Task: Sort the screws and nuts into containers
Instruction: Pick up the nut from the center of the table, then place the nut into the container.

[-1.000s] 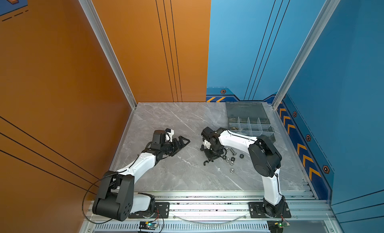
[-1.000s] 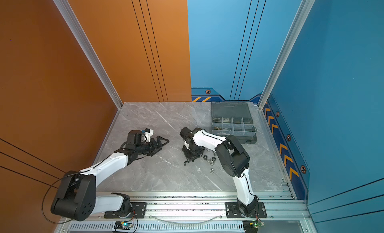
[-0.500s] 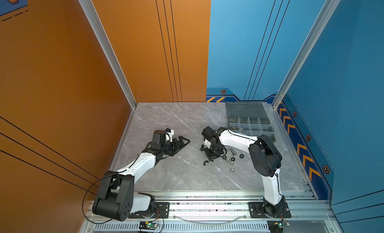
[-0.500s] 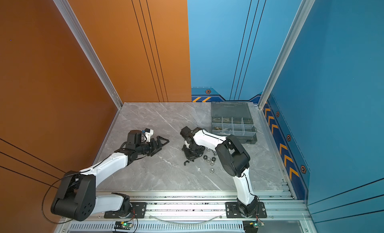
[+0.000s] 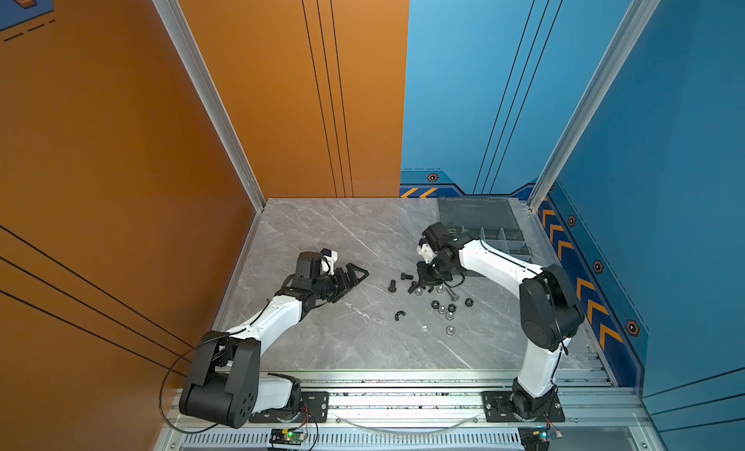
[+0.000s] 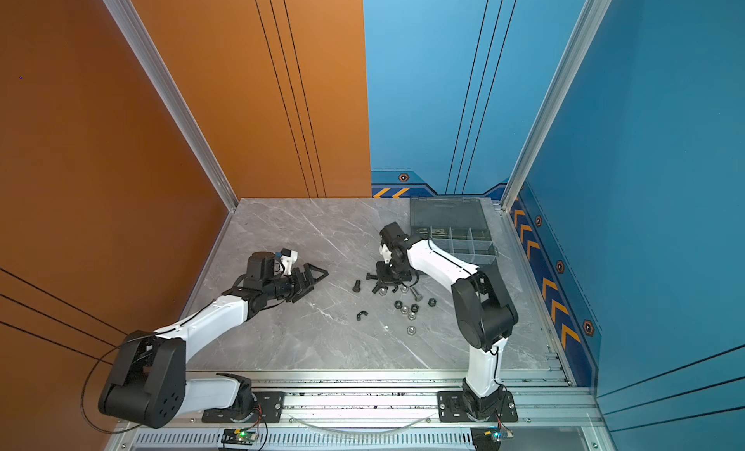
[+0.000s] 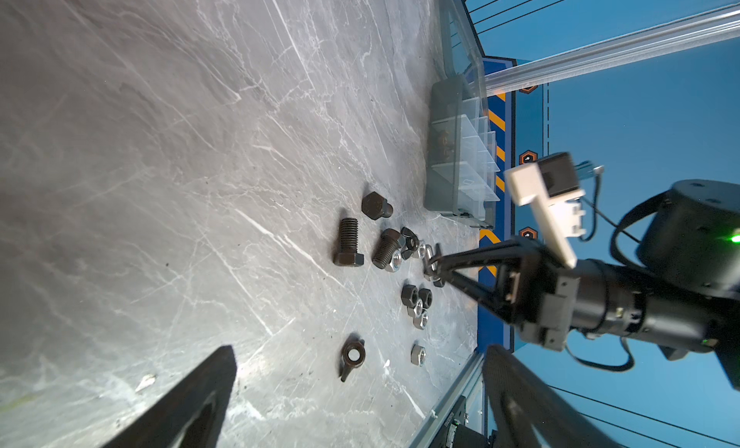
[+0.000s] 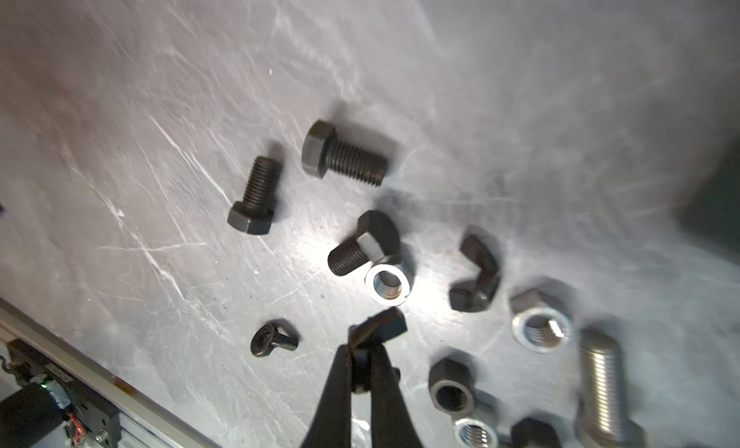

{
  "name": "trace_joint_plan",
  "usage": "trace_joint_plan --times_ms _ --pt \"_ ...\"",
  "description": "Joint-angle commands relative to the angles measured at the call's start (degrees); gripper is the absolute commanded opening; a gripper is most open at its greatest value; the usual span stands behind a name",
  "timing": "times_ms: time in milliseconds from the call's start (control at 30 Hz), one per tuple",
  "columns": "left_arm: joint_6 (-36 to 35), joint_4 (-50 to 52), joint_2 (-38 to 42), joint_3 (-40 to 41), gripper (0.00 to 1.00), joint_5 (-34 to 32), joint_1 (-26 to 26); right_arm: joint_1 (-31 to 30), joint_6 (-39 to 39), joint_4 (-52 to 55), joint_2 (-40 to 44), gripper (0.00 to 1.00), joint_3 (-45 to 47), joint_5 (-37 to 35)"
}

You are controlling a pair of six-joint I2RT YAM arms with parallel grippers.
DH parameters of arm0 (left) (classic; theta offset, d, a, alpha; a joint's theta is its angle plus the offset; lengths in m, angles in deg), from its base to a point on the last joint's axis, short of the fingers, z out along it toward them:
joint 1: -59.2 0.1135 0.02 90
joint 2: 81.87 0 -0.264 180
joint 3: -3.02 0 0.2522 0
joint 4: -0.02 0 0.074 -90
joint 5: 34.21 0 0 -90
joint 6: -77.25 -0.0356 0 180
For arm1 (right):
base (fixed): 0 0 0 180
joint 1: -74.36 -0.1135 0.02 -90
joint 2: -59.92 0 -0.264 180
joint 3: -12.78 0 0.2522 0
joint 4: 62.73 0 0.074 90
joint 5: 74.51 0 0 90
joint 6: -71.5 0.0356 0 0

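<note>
- The right gripper (image 8: 362, 346) has its fingers pressed together on a black wing nut (image 8: 380, 326), pinching it at the very tip. One wing sticks out past the fingers. The nut is clear of the bench (image 5: 322, 348).
- The left gripper (image 5: 354, 277) is spread wide with nothing between its fingers. It hovers over the left half of the bench, pointing toward the pile and well apart from it.
- The loose hardware lies in the right half of the bench, about midway between the far and near edges, under and just beside the right gripper.
- Screws: we count three black bolts (image 8: 254, 196) on their sides, on the part of the pile toward the left edge. The silver bolt (image 8: 604, 390) lies further toward the right edge.
- Nuts: one of the silver nuts (image 8: 388, 284) touches a black bolt. A second wing nut (image 8: 476, 274) and a black hex nut (image 8: 450, 386) lie near the pinched one.
- A third wing nut (image 5: 399, 316) lies alone toward the near edge, and a lone silver nut (image 5: 450, 330) lies nearest that edge.
- The organizer box (image 5: 475, 215) sits in the far right corner with its lid folded back toward the far edge and its compartments (image 5: 502, 237) facing up.
- Small brownish pieces (image 7: 442, 142) lie in one end compartment. The wrist view shows no more detail of them.
</note>
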Motion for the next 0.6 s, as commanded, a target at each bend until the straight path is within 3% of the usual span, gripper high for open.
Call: trace_joint_plan --times_ms 0,300,567 --pt "0.2 -0.4 0.8 0.0 0.98 1.3 0.6 4.6 -0.7 0.2 2.5 0.0 -2.1 0.3" --pt "0.3 -0.6 0.7 -0.3 0.98 1.3 0.5 18.8 -0.8 3.3 -0.9 0.0 -12.7 -9.1" --pt "0.5 -0.8 0.7 -0.2 0.98 1.2 0.4 22.5 -0.5 4.8 -7.7 0.0 -19.7 -14.0"
